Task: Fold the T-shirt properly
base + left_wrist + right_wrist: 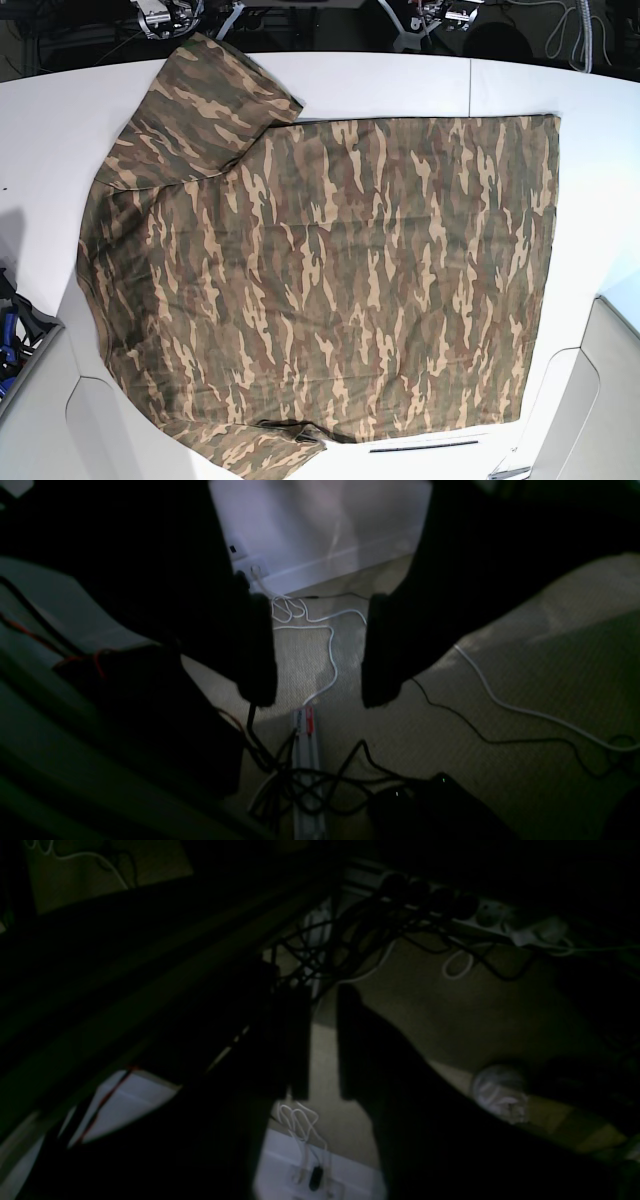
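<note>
The T-shirt (330,270) lies spread flat on the white table (400,85) in brown, tan and green camouflage. One sleeve (205,100) points to the far left, and the other (265,450) reaches the near edge. Its straight hem runs down the right side. The shirt appears in neither wrist view; both look down at the floor. My left gripper (320,697) is open, with a wide gap and nothing between its dark fingers. My right gripper (322,990) shows a narrow gap with bare carpet behind it and holds nothing. Neither gripper touches the cloth.
Beige carpet with white and black cables (330,650) lies under both grippers. Down there I also see a power strip (480,915), an aluminium rail (306,760) and a black box (440,805). Arm mounts (440,12) sit beyond the table's far edge.
</note>
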